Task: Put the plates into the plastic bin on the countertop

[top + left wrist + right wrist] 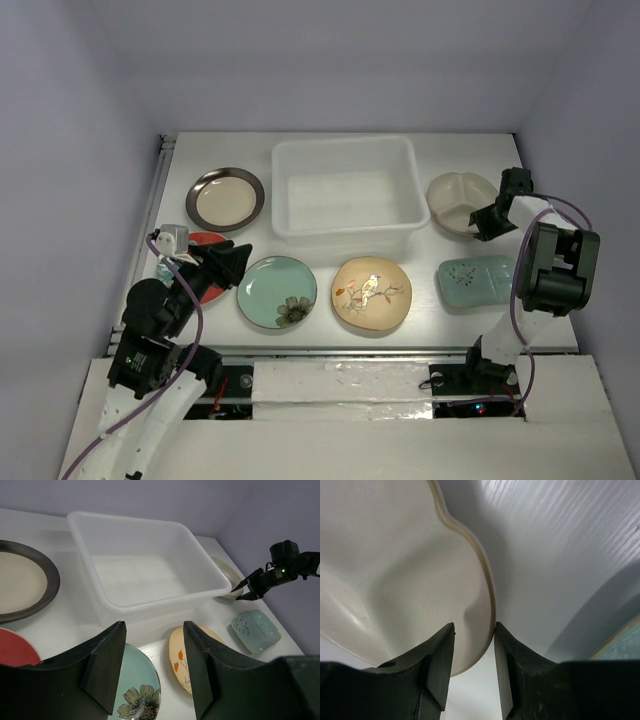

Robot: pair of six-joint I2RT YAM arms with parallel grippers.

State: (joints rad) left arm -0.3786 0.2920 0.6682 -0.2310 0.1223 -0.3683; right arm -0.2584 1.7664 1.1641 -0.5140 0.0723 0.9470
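The translucent plastic bin stands at the back middle of the countertop with nothing in it. Around it lie the plates: dark-rimmed cream, red, teal with flower, tan with bird, pale green rectangular and cream divided. My right gripper is open and straddles the near right rim of the divided plate, one finger inside, the other against the outer edge. My left gripper hovers open with nothing in it, between the red and teal plates, pointing at the bin.
Pale lavender walls close in the countertop at the back and on both sides. The right arm rises to the right of the pale green plate. The left arm's cable loops near the front left edge.
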